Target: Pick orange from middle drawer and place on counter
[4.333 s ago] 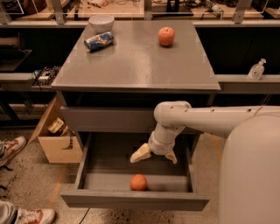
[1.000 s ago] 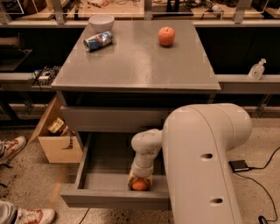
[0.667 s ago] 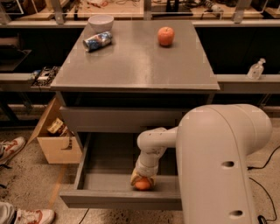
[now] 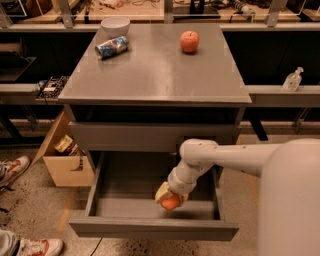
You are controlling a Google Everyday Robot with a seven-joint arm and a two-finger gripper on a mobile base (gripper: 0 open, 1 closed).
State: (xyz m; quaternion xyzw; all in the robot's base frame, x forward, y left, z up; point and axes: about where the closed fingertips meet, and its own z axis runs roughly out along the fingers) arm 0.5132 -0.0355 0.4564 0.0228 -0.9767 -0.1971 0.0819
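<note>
- Gripper [image 4: 170,196] low inside the open drawer [image 4: 125,229], towards its front right, closed tight around the orange [image 4: 171,202].
- Orange clamped between pale fingers [image 4: 161,192], only its lower part showing beneath them; cannot tell whether resting on the drawer floor or held just above it.
- White arm [image 4: 230,156] reaching in from the right, bending at a rounded joint and angling down into the drawer.
- Bulky white robot body [image 4: 292,200] filling the lower right corner of the view.
- Drawer pulled well out towards the viewer, grey inside, with low side walls and a plain flat front.
- Above the drawer, a closed grey panel [image 4: 150,136], then a dark gap right under the worktop [image 4: 155,75].
- Worktop a broad grey slab, slightly glossy, in the upper middle of the view.
- On the worktop, towards the back and right of centre, a red apple [image 4: 189,41], upright.
- At the back left of the worktop, a can [image 4: 111,47] lying on its side, with a white bowl [image 4: 115,26] just behind it at the rear edge.
- On the floor left of the drawer, an open cardboard box [image 4: 62,167].
- One shoe [image 4: 12,169] at the left edge near the box, a second shoe [image 4: 35,246] in the bottom left corner.
- Small clear bottle [image 4: 292,79] on a ledge at the far right.
- Pale wooden bench [image 4: 145,10] along the top, behind the worktop.
</note>
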